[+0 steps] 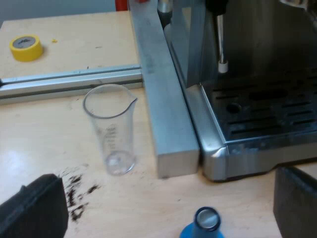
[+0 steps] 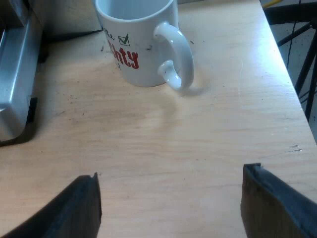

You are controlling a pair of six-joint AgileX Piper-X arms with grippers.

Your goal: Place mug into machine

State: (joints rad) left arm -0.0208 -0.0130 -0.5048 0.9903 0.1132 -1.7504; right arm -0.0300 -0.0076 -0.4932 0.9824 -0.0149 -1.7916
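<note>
A white mug [image 2: 138, 44] with red lettering stands upright on the wooden table, its handle turned toward my right gripper [image 2: 171, 206]. That gripper hovers open a short way from the mug, with bare wood between its fingers. The espresso machine [image 1: 257, 99] shows its slotted drip tray [image 1: 267, 114] and steam wand [image 1: 221, 44] in the left wrist view; its metal corner [image 2: 15, 99] sits near the mug. My left gripper [image 1: 168, 208] is open above the table, close to a blue tamper [image 1: 205, 223].
A clear measuring glass [image 1: 111, 129] stands upright beside a metal rail [image 1: 163, 99] that runs along the machine. Spilled coffee grounds [image 1: 77, 196] lie near it. A yellow tape roll [image 1: 26, 47] lies farther off. The table's edge [image 2: 292, 99] drops away beyond the mug's handle.
</note>
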